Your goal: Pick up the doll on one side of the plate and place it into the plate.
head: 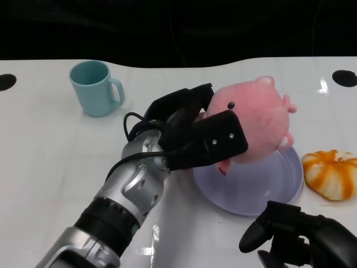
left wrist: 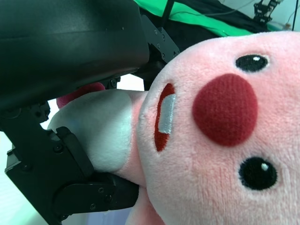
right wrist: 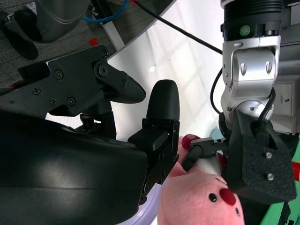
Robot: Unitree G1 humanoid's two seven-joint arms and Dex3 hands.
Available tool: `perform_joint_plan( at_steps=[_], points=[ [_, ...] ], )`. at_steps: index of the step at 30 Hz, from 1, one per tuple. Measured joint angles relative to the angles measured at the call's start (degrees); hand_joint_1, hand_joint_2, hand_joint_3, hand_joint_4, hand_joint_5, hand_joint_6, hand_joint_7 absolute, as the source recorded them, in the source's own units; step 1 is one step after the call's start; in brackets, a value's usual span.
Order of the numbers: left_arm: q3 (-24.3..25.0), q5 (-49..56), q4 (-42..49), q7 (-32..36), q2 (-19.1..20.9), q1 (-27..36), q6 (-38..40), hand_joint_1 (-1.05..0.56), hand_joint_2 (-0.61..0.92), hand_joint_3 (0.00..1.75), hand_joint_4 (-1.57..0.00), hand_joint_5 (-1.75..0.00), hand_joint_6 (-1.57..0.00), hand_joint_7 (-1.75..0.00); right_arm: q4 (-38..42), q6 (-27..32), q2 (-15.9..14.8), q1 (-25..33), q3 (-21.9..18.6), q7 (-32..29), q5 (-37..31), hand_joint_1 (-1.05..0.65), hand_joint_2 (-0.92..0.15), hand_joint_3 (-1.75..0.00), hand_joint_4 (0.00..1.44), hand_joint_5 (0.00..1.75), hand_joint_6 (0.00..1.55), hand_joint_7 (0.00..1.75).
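A pink plush doll (head: 257,114) with a red nose hangs in the air over the far-left part of the pale lilac plate (head: 273,187). My left hand (head: 198,134) grips it from the left, fingers wrapped around its body. In the left wrist view the doll's face (left wrist: 220,136) fills the picture, with black fingers (left wrist: 70,178) pressed on its white belly. The right wrist view shows the doll (right wrist: 201,199) and the left hand (right wrist: 255,159) holding it. My right hand (head: 293,231) hovers by the table's near edge, in front of the plate, fingers apart and holding nothing.
A teal mug (head: 95,87) stands at the back left. An orange-and-white striped plush pumpkin (head: 332,173) lies just right of the plate. Black round marks (head: 344,77) sit at the table's far corners.
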Motion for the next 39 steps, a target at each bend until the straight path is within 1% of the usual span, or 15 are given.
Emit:
perform_joint_plan(
  at_steps=[3, 5, 6, 8, 9, 10, 11, 12, 14, 15, 16, 19, 24, 33, 39],
  points=[
    [-0.2, 0.0, 2.4, 0.1, -1.3, -0.6, 0.0, -0.18, 0.42, 1.16, -0.94, -1.75, -0.7, -1.72, -0.1, 0.1, 0.0, 0.0, 0.2, -0.3, -0.2, -0.17, -0.74, -0.85, 0.59, 1.71, 0.51, 1.34],
    [-0.3, 0.1, 3.9, 0.7, -1.9, -0.6, 0.1, -0.19, 0.46, 1.05, -0.92, -1.75, -0.69, -1.6, -0.1, 0.1, 0.0, 0.0, 0.4, -0.4, -0.4, -0.17, -0.74, -0.86, 0.59, 1.71, 0.51, 1.34],
    [-0.3, 0.1, 4.5, 1.0, -2.3, -0.6, 0.1, -0.21, 0.5, 0.92, -0.87, -1.75, -0.71, -1.28, -0.1, 0.1, 0.0, 0.0, 0.5, -0.4, -0.5, -0.17, -0.73, -0.87, 0.59, 1.71, 0.51, 1.34],
    [-0.2, 0.0, 5.2, 1.6, -2.8, -0.7, 0.2, -0.22, 0.56, 0.74, -0.82, -1.75, -0.76, -0.92, -0.2, 0.5, 0.0, 0.0, 0.6, -0.4, -0.5, -0.17, -0.73, -0.88, 0.58, 1.71, 0.51, 1.34],
    [-0.2, -0.1, 5.5, 1.7, -3.0, -0.7, 0.2, -0.25, 0.62, 0.61, -0.76, -1.72, -0.72, -0.71, -0.2, 0.8, 0.0, -0.1, 0.7, -0.5, -0.5, -0.16, -0.73, -0.88, 0.58, 1.71, 0.51, 1.34],
    [-0.1, -0.4, 5.6, 1.3, -3.0, -0.7, 0.1, -0.31, 0.76, 0.39, -0.55, -1.33, -0.63, -0.46, -0.4, 1.1, 0.0, -0.1, 0.7, -0.5, -0.5, -0.16, -0.73, -0.89, 0.58, 1.71, 0.51, 1.34],
    [-0.1, -0.8, 5.6, 0.5, -3.0, -0.7, -0.3, -0.34, 0.84, 0.25, -0.49, -1.11, -0.6, -0.33, -0.5, 1.2, 0.0, -0.1, 0.7, -0.5, -0.5, -0.16, -0.72, -0.89, 0.58, 1.71, 0.5, 1.34],
    [-0.1, -1.2, 5.6, -0.6, -2.8, -0.7, -1.0, -0.43, 0.89, 0.19, -0.35, -0.81, -0.49, -0.19, -0.7, 1.3, 0.0, -0.1, 0.7, -0.5, -0.5, -0.16, -0.72, -0.89, 0.57, 1.7, 0.5, 1.34],
    [-0.2, -2.2, 5.5, -3.4, -2.0, -0.7, -2.4, -0.55, 0.91, 0.2, -0.15, -0.57, -0.33, -0.06, -1.1, 1.5, 0.0, -0.2, 0.8, -0.5, -0.5, -0.15, -0.72, -0.89, 0.58, 1.7, 0.5, 1.34],
    [-0.6, -2.4, 5.1, -4.9, -1.6, -0.7, -3.0, -0.59, 0.92, 0.2, -0.09, -0.52, -0.29, -0.04, -1.2, 1.7, 0.0, -0.3, 0.8, -0.5, -0.5, -0.15, -0.72, -0.89, 0.58, 1.7, 0.5, 1.34],
    [-1.2, -2.3, 4.7, -6.0, -1.1, -0.7, -3.3, -0.68, 0.92, 0.25, -0.04, -0.29, -0.17, -0.02, -1.2, 1.8, 0.0, -0.4, 0.8, -0.5, -0.5, -0.15, -0.72, -0.89, 0.58, 1.7, 0.51, 1.34],
    [-3.4, -0.6, 3.2, -8.5, 0.7, -0.7, -3.7, -0.84, 0.92, 0.31, 0.0, -0.04, -0.03, 0.0, -1.2, 1.9, 0.0, -0.4, 0.7, -0.5, -0.4, -0.14, -0.72, -0.9, 0.58, 1.7, 0.51, 1.34],
    [-5.8, 1.9, 1.4, -10.0, 2.2, -0.7, -3.7, -0.97, 0.92, 0.42, 0.0, 0.0, 0.0, 0.0, -1.2, 2.1, -0.1, -0.4, 0.7, -0.4, -0.4, -0.15, -0.71, -0.91, 0.58, 1.69, 0.51, 1.34],
    [-5.9, 2.2, -4.5, -10.5, 4.0, 0.7, -4.1, -0.97, 0.92, 0.41, -0.01, 0.0, -0.03, -0.02, -1.2, 2.0, -0.1, -0.5, 0.2, -0.1, -0.4, -0.15, -0.72, -0.9, 0.58, 1.69, 0.51, 1.33],
    [-4.8, 1.7, -12.9, -10.8, 7.4, 6.1, -6.0, -0.95, 0.92, 0.39, -0.06, -0.04, -0.06, -0.03, -0.9, 1.6, -0.2, -0.5, -0.1, 0.4, -0.1, -0.15, -0.73, -0.89, 0.58, 1.7, 0.52, 1.33]
  ],
)
